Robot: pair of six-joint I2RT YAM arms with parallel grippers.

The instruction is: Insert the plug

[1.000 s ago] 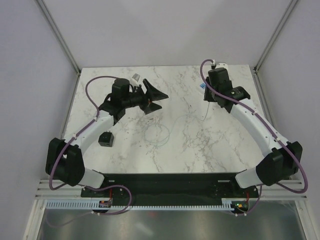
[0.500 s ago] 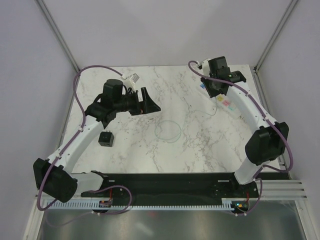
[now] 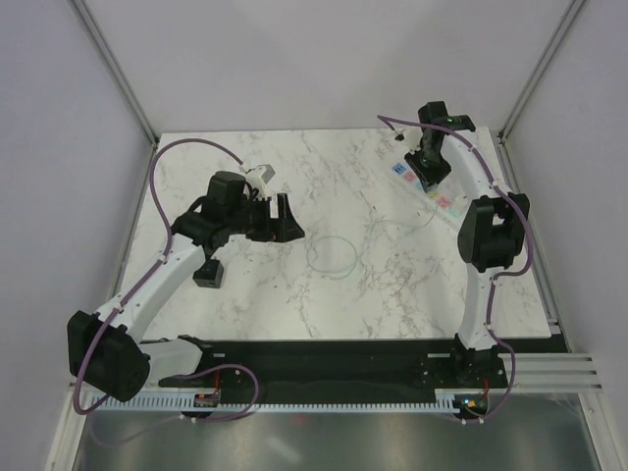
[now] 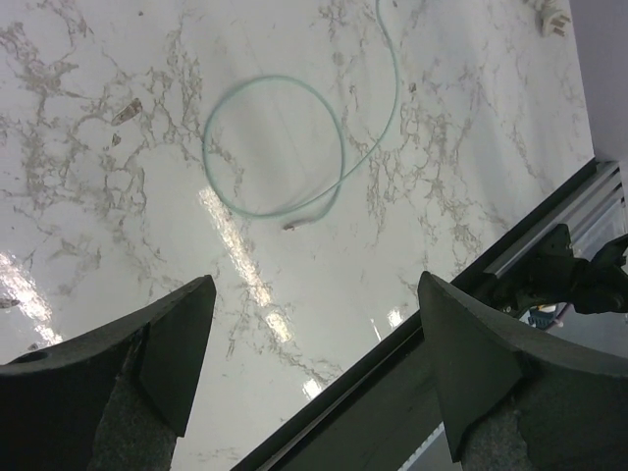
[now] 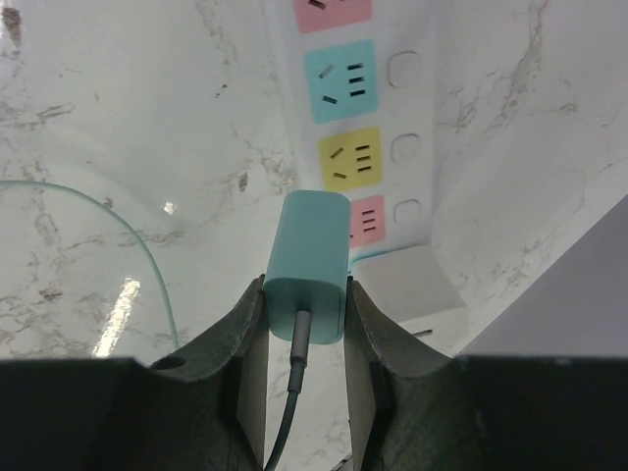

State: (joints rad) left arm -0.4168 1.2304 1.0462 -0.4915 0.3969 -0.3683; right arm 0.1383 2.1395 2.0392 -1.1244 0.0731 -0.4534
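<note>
Teal plug (image 5: 306, 260) clamped in right fingers (image 5: 241, 343), lined up for power strip (image 5: 397, 98) at counter's (image 3: 392, 294) one o'clock; left fingers (image 4: 167, 343) apart.

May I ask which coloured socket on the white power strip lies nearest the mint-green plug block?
The pink socket beside the yellow socket, partly hidden behind the mint-green plug block; the blue socket and the other pink one lie farther away.
</note>
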